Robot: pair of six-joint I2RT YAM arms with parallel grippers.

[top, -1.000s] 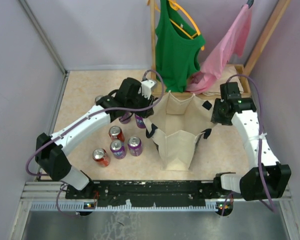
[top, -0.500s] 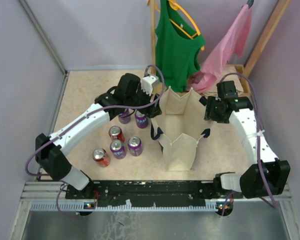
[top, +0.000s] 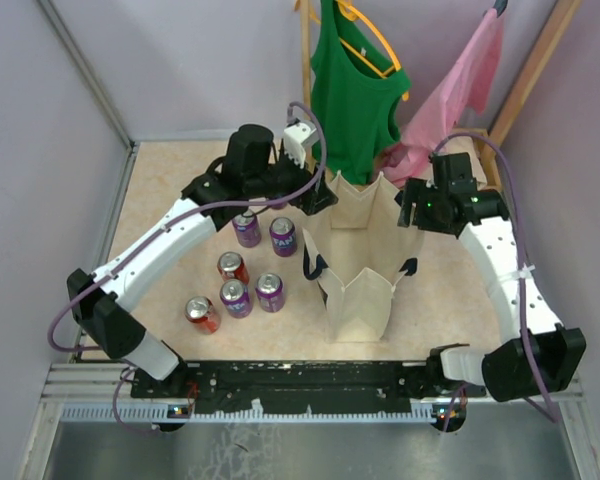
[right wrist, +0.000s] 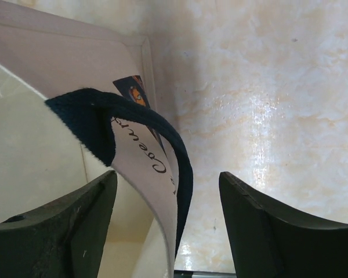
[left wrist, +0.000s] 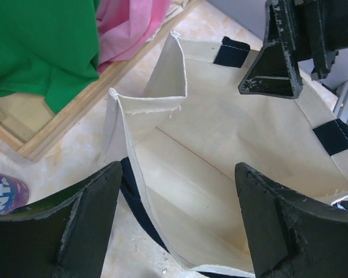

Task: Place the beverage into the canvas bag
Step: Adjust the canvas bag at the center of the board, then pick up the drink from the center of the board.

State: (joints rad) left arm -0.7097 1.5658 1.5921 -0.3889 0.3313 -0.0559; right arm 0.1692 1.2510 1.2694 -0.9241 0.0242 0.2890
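While the canvas bag [top: 358, 295] stands upright and spread wide in the middle of the surface [top: 165, 185], nothing has gone into it. The left wrist view looks straight down the mouth and shows only bare cream fabric at the bottom. Seven soda cans [top: 283, 236] are in view, all out on the surface to the bag's left: three purple ones near its far corner, the other four grouped closer to the arm bases, every one upright and none held. The left gripper [top: 316, 197] hangs at the bag's far-left rim, jaws wide apart with nothing between them but the open mouth below. The right gripper [top: 408, 205] sits at the far-right rim, jaws parted too; the navy strap handle [right wrist: 84, 119] and a fold of the rim lie loosely in the gap, not pinched. So by my read the bag is ready and the real job is all ahead: pick a can, carry it over the rim, lower it inside.
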